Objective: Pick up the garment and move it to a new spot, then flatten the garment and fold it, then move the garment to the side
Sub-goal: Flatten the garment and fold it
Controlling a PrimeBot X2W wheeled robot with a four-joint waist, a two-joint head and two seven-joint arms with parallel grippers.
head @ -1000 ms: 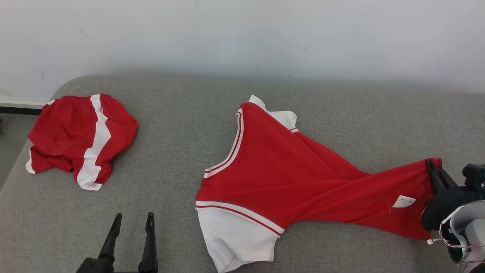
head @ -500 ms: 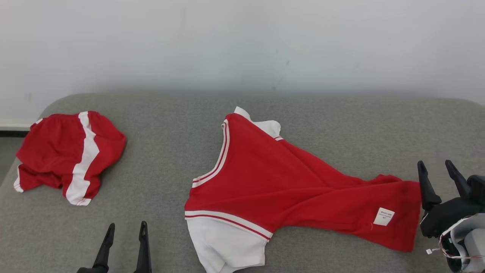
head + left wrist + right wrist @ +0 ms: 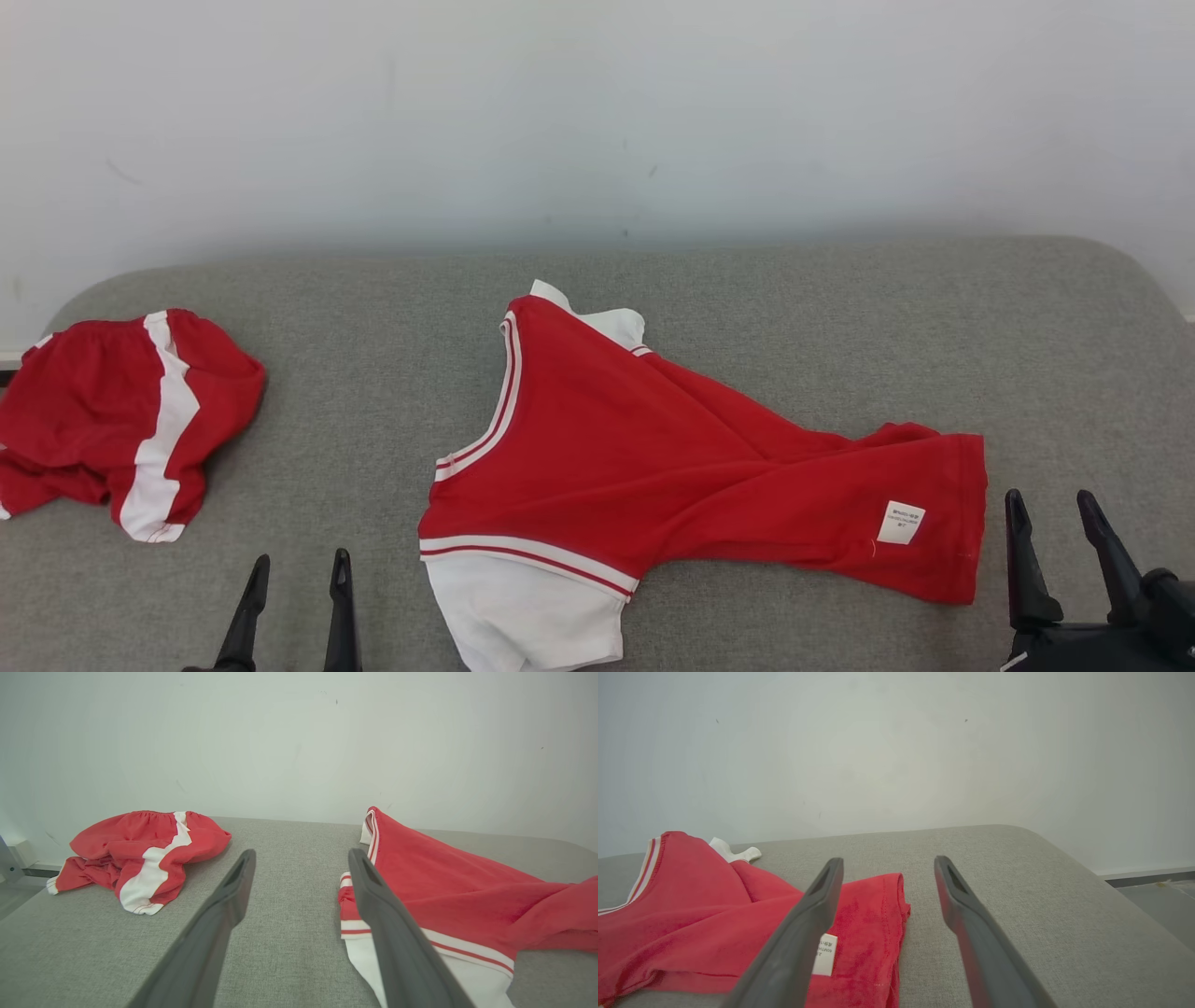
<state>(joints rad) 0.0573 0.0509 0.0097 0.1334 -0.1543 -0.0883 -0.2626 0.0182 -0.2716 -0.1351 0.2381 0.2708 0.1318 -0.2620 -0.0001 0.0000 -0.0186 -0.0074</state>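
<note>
The garment (image 3: 653,467) is a red T-shirt with white sleeves and striped trim. It lies stretched sideways across the middle of the grey cushion (image 3: 840,327), with a white label near its right hem. My right gripper (image 3: 1049,497) stands open just right of that hem, apart from the cloth. In the right wrist view the garment (image 3: 714,914) lies left of and under the open right gripper (image 3: 888,860). My left gripper (image 3: 301,556) is open at the lower left, short of the white sleeve. The left wrist view shows the left gripper (image 3: 301,853) empty, with the garment (image 3: 444,882) to its right.
Red shorts (image 3: 121,420) with a white stripe lie bunched at the cushion's far left, also seen as red shorts (image 3: 140,849) in the left wrist view. A pale wall (image 3: 597,121) backs the cushion. The cushion's right edge drops to the floor (image 3: 1157,891).
My right gripper has opened, let go of the shirt's hem and drawn back toward me. The hem now lies flat. The head camera has shifted, so the whole picture moved.
</note>
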